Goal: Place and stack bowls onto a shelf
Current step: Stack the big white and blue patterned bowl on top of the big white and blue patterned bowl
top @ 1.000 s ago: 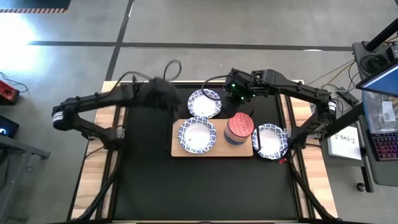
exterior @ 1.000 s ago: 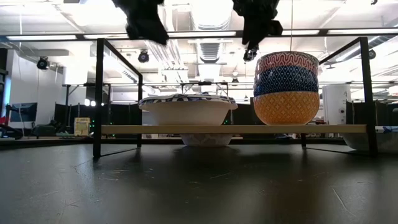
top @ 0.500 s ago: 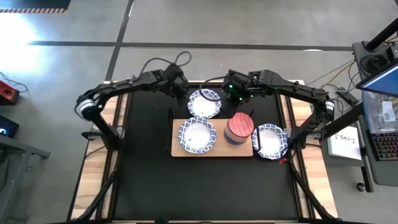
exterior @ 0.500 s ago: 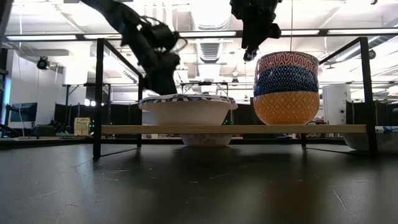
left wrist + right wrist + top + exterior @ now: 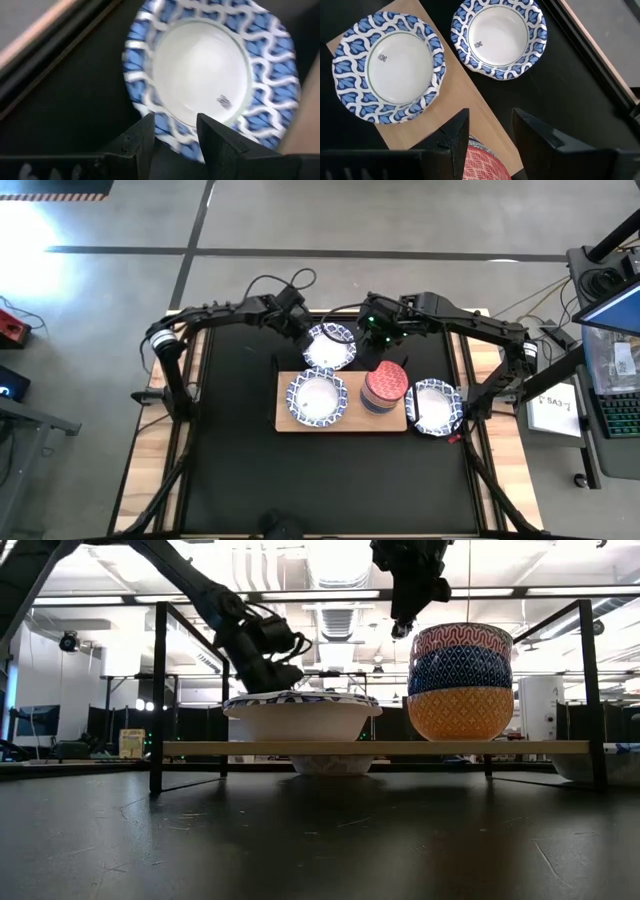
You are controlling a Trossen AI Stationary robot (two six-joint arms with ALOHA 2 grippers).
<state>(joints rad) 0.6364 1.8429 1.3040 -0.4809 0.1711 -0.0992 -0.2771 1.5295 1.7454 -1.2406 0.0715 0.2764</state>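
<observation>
A wide blue-and-white bowl (image 5: pixel 330 346) (image 5: pixel 200 75) rests on its base on the black tabletop just beyond the wooden shelf (image 5: pixel 348 423). My left gripper (image 5: pixel 307 337) (image 5: pixel 174 131) hovers open over that bowl's left rim, and I cannot tell whether it touches. On the shelf stand a second wide bowl (image 5: pixel 318 397) and a stack of small bowls (image 5: pixel 385 387) with a red one on top. A third wide bowl (image 5: pixel 433 405) lies on the tabletop right of the shelf. My right gripper (image 5: pixel 380 332) (image 5: pixel 489 131) hangs open high above the shelf's far edge.
The shelf stands on thin black legs (image 5: pixel 159 700), with room beneath the board. Black frame bars (image 5: pixel 190 410) run along the table's left and right sides. Cables (image 5: pixel 285 282) loop at the far edge. The near half of the black tabletop (image 5: pixel 320 480) holds nothing.
My left gripper has swung from the far left of the table toward the right and come down to the wide bowl behind the shelf, rolling a little on the way. The bowls stand as before.
</observation>
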